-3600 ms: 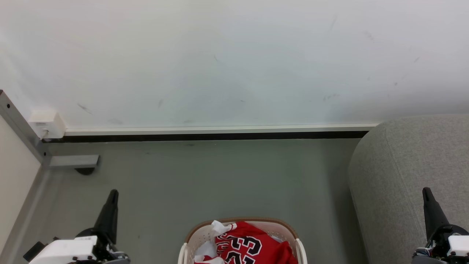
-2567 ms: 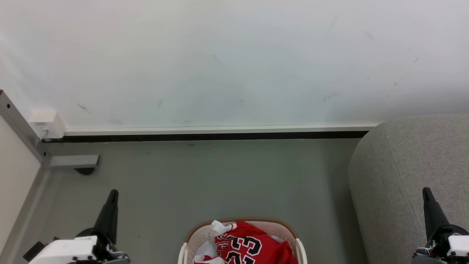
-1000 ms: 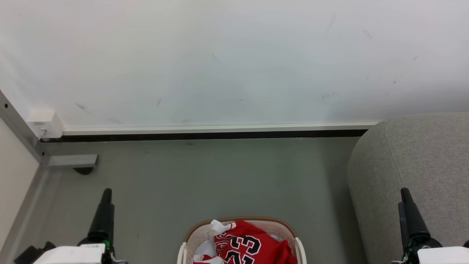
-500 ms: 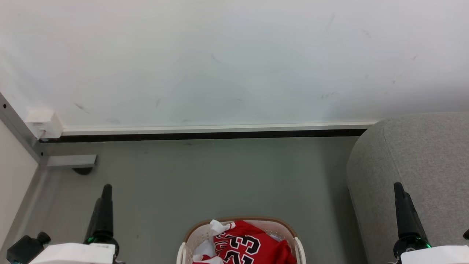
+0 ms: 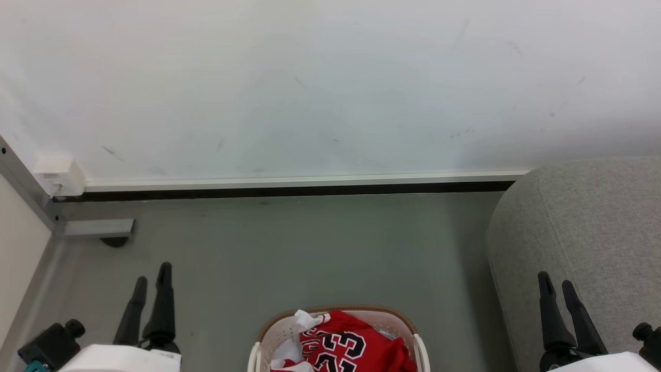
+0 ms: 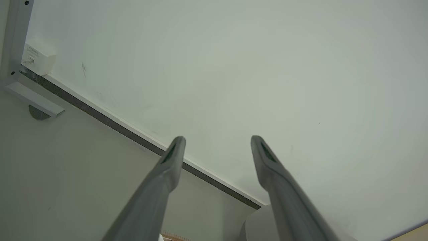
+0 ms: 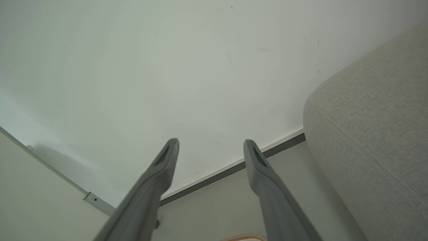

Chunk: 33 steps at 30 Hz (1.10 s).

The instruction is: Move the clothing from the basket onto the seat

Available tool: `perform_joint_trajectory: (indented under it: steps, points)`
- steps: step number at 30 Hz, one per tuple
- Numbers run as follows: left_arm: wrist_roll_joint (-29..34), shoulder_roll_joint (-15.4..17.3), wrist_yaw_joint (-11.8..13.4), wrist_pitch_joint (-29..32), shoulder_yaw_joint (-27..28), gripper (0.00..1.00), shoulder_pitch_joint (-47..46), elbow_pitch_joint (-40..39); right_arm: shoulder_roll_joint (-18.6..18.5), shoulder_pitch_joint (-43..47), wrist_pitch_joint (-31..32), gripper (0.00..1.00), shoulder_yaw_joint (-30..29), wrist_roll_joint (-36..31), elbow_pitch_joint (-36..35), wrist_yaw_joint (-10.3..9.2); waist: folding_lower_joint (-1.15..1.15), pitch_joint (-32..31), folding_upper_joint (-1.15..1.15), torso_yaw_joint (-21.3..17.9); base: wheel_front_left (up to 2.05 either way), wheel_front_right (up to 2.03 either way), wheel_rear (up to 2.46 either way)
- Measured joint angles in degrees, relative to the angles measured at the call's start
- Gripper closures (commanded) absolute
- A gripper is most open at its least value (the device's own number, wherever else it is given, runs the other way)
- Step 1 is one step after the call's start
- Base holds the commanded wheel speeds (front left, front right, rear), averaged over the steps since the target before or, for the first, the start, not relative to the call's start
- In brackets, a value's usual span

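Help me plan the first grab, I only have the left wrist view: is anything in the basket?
Observer: Yes. The head view shows the basket holding a red jersey marked "23" and some white fabric.
Operator: Where is the seat from it?
Observer: The seat stands to the basket's right, bare floor between them.
Operator: And the right gripper?
Observer: The right gripper is open and empty, in front of the seat's side.
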Motion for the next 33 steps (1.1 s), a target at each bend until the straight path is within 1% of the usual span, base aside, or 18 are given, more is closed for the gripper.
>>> perform_joint_trajectory:
  steps: [11,27,33]
  points:
    - [8.4,0.4,-0.5,-1.9,-0.4,0.00,0.4,-0.8,1.6,-0.4,0.0,0.00,-1.2,-8.7,1.3,0.00,0.00,-0.1,0.00,-0.2,0.00,0.00,0.00]
    - [17.3,1.2,-1.0,-4.1,-1.4,0.00,0.8,-0.4,3.4,-0.9,-0.5,0.00,-2.2,-19.4,2.8,0.00,0.00,-0.1,0.00,-0.8,0.00,0.00,0.00]
    - [20.6,1.5,-1.3,-5.1,-1.6,0.00,0.8,-0.2,3.9,-1.1,-0.5,0.00,-3.0,-22.3,3.5,0.00,0.00,-0.1,0.00,-0.9,0.00,0.00,0.00]
